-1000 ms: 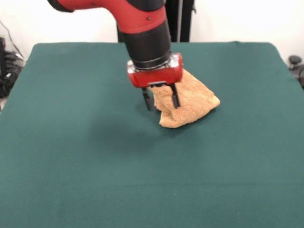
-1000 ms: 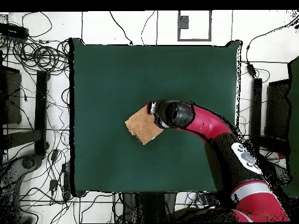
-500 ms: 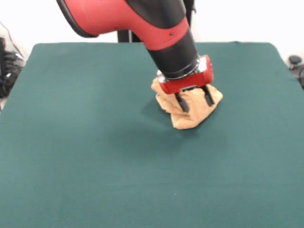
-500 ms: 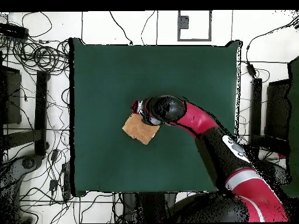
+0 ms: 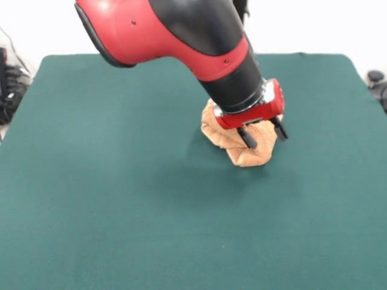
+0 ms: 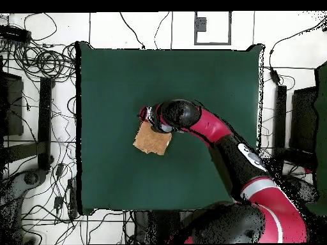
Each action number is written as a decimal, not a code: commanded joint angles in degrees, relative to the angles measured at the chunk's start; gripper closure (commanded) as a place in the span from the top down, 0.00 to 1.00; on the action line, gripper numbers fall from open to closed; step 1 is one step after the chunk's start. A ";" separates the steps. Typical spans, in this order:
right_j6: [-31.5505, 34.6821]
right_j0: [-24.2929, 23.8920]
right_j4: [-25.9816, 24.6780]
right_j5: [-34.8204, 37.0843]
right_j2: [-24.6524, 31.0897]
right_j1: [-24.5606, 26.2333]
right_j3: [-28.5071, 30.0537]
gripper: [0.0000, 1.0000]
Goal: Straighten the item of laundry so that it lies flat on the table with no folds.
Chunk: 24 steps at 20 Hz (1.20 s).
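The item of laundry [image 5: 231, 141] is an orange-tan towel, bunched and folded into a lump a little right of the middle of the table [image 5: 121, 211]. My gripper [image 5: 265, 135] hangs tilted over the towel's right part. Its two black fingers [image 5: 248, 138] stand apart, open, their tips at the cloth. From overhead the towel [image 6: 152, 140] shows as a rough folded square left of the middle of the green table [image 6: 211, 83], and the gripper [image 6: 148, 117] sits at its upper edge. The towel's part under the wrist is hidden.
The red and black arm [image 6: 220, 137] reaches across the table from the bottom right in the overhead view. Cables [image 6: 45, 64] and equipment lie on the floor round the table. Dark gear [image 5: 9, 81] stands beyond the table's left edge in the front view.
The gripper has swung to the right in the front view and tilted more. The towel has bunched into a narrower lump.
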 commanded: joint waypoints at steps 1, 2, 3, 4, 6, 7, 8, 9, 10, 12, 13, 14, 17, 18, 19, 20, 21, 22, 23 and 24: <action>8.52 5.15 2.95 4.10 1.43 1.29 -3.30 1.00; 9.22 5.67 2.81 3.99 0.51 1.14 -3.61 1.00; 11.01 7.00 2.50 4.30 -1.57 0.73 -4.56 1.00; 12.08 7.46 2.76 4.79 -2.45 0.60 -4.90 1.00; 12.57 9.13 1.01 5.82 -6.00 -0.13 -6.74 1.00; 12.52 10.53 -0.45 6.89 -8.48 -0.24 -8.89 1.00; 12.31 11.25 -1.10 7.15 -9.75 -0.27 -9.81 1.00; 12.29 12.21 -1.76 6.90 -11.19 -0.12 -10.70 1.00; 12.26 13.18 -2.41 6.66 -12.63 0.03 -11.59 1.00; 13.32 15.12 -2.39 5.61 -15.00 0.67 -12.91 1.00; 13.68 15.98 -2.18 4.83 -15.79 1.54 -13.83 1.00; 13.78 16.38 -1.78 4.23 -16.27 1.87 -13.78 1.00; 14.52 18.10 -0.81 2.44 -18.08 4.02 -15.04 1.00; 14.18 18.08 -0.49 2.14 -18.20 4.54 -15.11 1.00; 13.83 18.07 -0.16 1.85 -18.31 5.06 -15.18 1.00; 13.32 17.88 0.03 1.40 -18.34 5.93 -15.46 1.00; 12.74 17.48 0.34 1.17 -18.14 6.70 -15.60 1.00; 12.38 17.32 0.54 1.10 -18.08 6.82 -15.49 1.00; 12.05 16.98 0.67 0.67 -17.90 6.65 -14.76 1.00; 11.71 16.65 0.80 0.24 -17.73 6.47 -14.03 1.00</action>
